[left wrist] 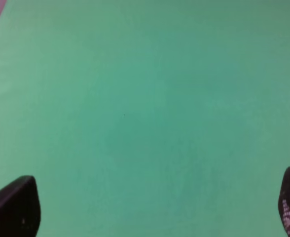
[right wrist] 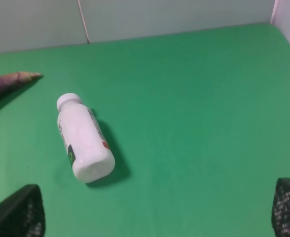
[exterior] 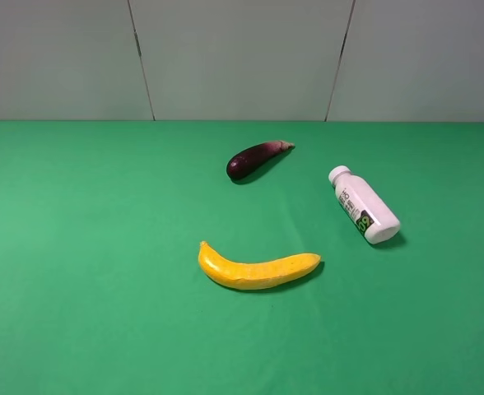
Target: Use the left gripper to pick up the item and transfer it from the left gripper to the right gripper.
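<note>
The white bottle lies on its side on the green cloth at the right, cap toward the back. It also shows in the right wrist view, well ahead of my right gripper, whose two black fingertips stand wide apart and empty. My left gripper is open too, its fingertips at the frame's edges over bare green cloth. Neither arm shows in the high view.
A yellow banana lies in the middle front. A dark purple eggplant lies behind it, its stem end also in the right wrist view. Grey wall panels close the back of the green table.
</note>
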Controlling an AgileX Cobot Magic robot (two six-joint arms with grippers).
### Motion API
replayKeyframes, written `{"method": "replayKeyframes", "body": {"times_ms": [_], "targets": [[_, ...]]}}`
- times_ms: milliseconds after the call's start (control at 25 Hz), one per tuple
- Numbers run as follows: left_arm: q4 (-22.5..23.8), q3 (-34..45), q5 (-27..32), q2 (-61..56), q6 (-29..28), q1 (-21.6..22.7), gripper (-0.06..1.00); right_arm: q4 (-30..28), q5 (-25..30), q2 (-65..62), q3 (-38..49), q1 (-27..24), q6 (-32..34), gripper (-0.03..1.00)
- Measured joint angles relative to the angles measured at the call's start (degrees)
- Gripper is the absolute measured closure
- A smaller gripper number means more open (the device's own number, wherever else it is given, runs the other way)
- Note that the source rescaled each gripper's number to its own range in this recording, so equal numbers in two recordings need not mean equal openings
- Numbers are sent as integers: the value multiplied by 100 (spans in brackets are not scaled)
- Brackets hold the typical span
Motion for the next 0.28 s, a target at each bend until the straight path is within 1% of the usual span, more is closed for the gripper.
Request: {"method": "replayKeyframes", "body": {"times_ms": [280], "targets": [[0,0,0,0,0,0,2,0,0,0,0,0,0,-3]]}}
